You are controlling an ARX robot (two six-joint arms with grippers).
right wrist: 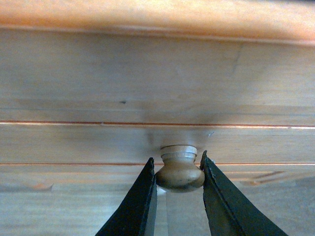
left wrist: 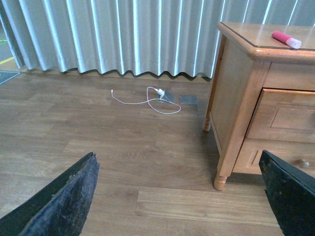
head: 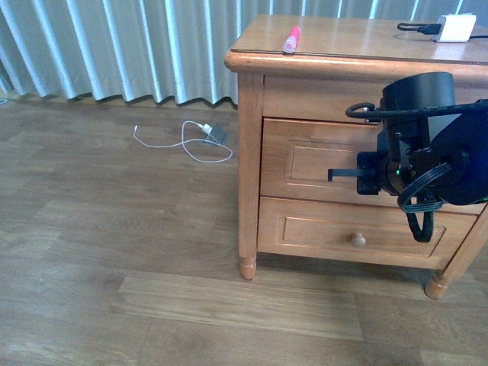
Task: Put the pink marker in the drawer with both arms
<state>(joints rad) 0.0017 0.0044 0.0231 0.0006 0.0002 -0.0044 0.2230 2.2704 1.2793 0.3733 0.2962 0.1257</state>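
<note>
The right jaws are clenched on the round knob (right wrist: 179,177) of the upper drawer (head: 305,164), with one blade pressed to each side of it just ahead of the panel, as the right wrist view shows. The knob is gripped this way, it is judged, so that the drawer can be drawn straight out. The drawer front appears level with the cabinet (head: 250,152), so the drawer is taken to be not yet opened. From the front, the right arm (head: 427,145) is held level with that drawer and its knob is hidden behind it. The lower drawer (head: 305,227) and its own knob (head: 357,239) are untouched beneath.

The left jaws are spread wide and nothing is held between them. They are held low over the wooden floor (left wrist: 147,147), off to the side of the cabinet and well apart from it, presumably so that the drawer's path is not blocked.

The pink marker (head: 292,39) is lying on the cabinet top (head: 343,38) near its front left corner, with its paler cap towards the front edge, within reach from the left side. A white charger (head: 456,27) is set at the far right of the same top, well apart from the marker. A white cable (head: 191,145) is coiled on the floor by the curtain (head: 114,46).

A straight, level pull is called for next; if the pull is angled, the rounded knob could slip from the jaws
</note>
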